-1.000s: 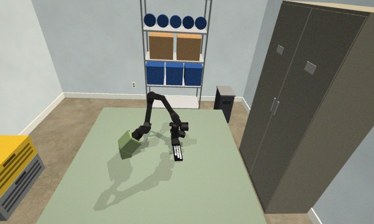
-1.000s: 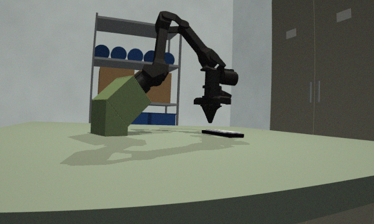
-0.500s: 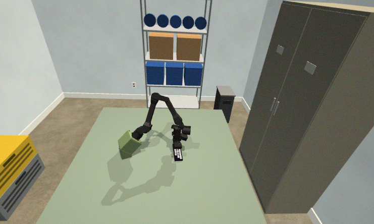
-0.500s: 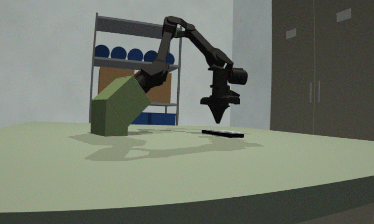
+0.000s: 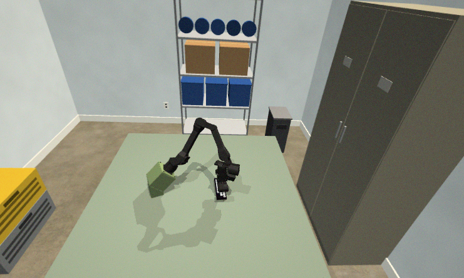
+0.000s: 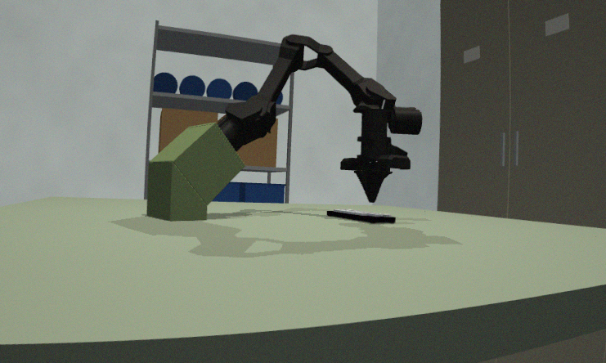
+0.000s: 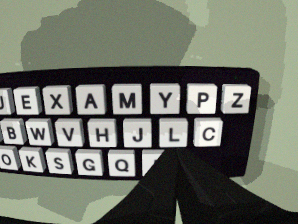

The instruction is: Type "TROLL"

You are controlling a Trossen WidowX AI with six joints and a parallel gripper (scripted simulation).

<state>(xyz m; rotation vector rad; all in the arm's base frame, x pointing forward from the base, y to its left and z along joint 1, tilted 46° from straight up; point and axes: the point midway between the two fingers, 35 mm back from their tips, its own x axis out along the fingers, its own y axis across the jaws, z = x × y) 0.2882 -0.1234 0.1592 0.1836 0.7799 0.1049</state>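
Keyboard [image 6: 360, 216] lies flat below the clenched, empty claw [image 6: 371, 198], gap visible from outside only. Wrist view alone shows letters: L key [image 7: 173, 133] just beyond the tip.

The green table [image 6: 296, 288] carries a black keyboard [image 6: 361, 216] and the arm's green base block [image 6: 185, 180].

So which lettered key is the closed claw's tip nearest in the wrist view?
The white L key on the black keyboard: the black claw points straight at it; J and C flank it.

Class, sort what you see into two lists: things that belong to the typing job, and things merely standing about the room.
Belongs to the job:
keyboard
end effector, shut, above the keyboard
L key

Standing about:
shelf rack
tall cabinet
yellow machine
small dark bin
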